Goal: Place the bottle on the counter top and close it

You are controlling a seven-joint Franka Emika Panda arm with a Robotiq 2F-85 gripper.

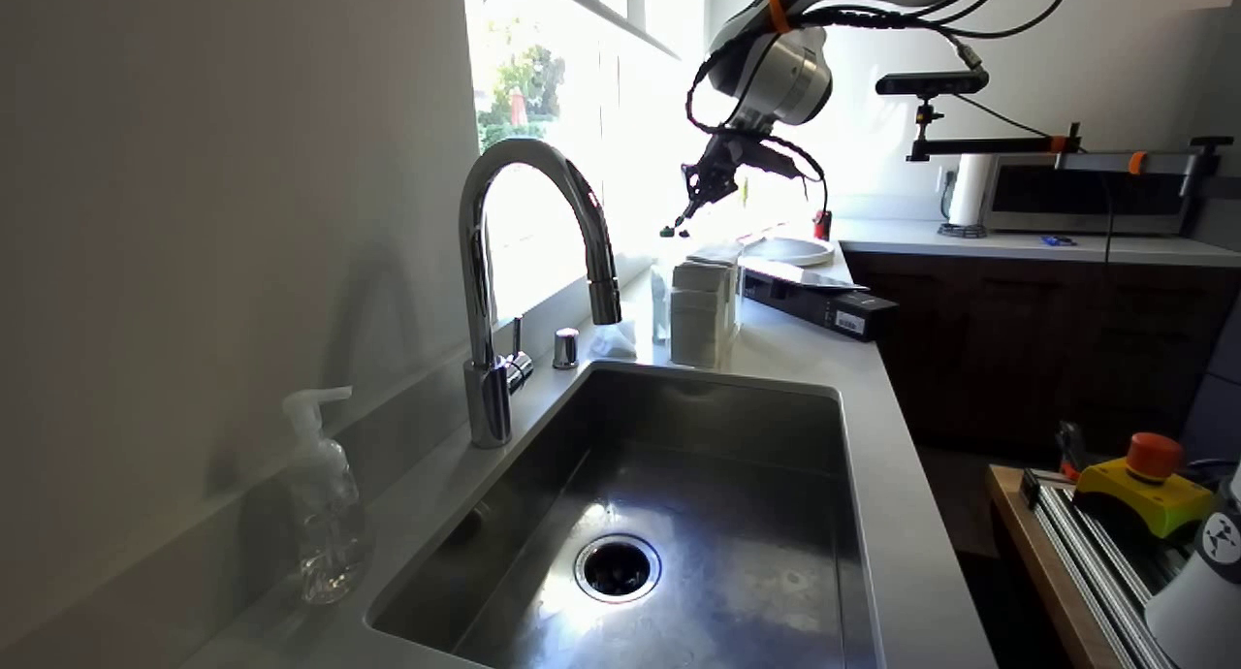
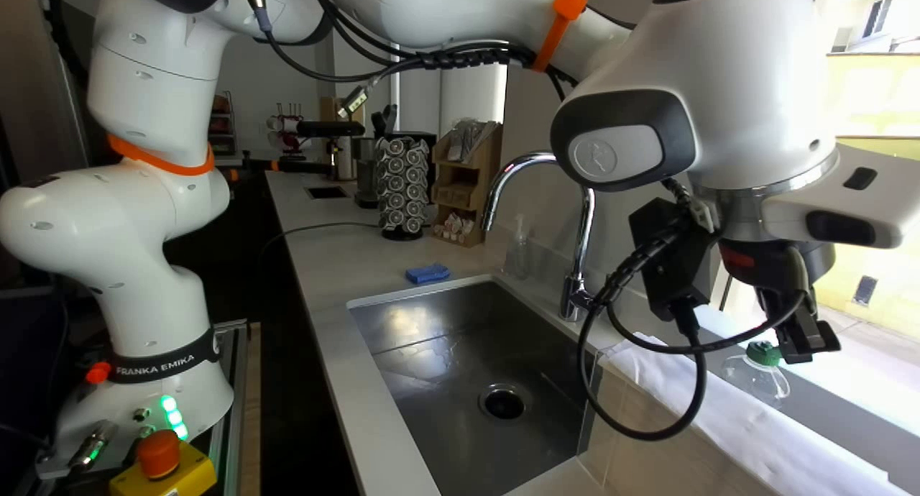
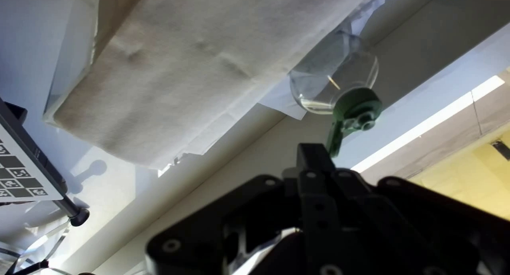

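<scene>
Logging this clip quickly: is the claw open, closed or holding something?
Claw: closed, with nothing seen in its grip; whether its tip touches the green cap of the clear bottle cannot be told.

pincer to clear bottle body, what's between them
The green flip cap of that bottle, its flap open toward the pincer, shows there in the wrist view.

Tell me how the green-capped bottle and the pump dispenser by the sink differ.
Top: the green-capped bottle has a flip lid, swung open; the pump dispenser carries a pale, spouted pump head. Place: the green-capped bottle is beside the paper stack; the pump dispenser is by a corner of the sink, on the other side of the tap. Shared: both have see-through bodies.
</scene>
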